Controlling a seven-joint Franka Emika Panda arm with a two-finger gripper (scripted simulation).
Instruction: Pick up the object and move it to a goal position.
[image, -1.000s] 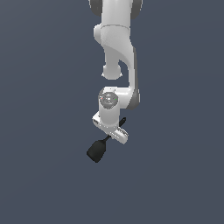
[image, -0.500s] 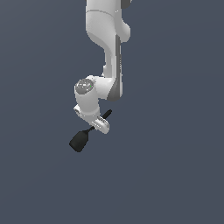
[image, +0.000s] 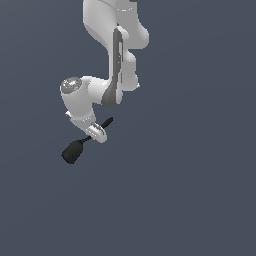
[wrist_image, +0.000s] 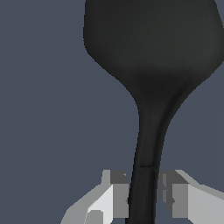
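The object (image: 72, 151) is a small black spatula with a flat rounded head and a thin handle. It hangs in the air, tilted, with its head toward the exterior view's lower left and its handle tip (image: 108, 121) sticking out past the hand. My gripper (image: 95, 134) is shut on the handle's middle. In the wrist view the object's wide head (wrist_image: 151, 39) fills much of the picture, and the handle runs down between the two grey fingers (wrist_image: 118, 194), which press against it from both sides.
A plain dark blue-grey surface (image: 190, 190) lies all around. The white arm (image: 115, 45) comes down from the exterior view's top.
The arm has swung toward the exterior view's left, carrying the spatula with it. The grip on the handle is unchanged.
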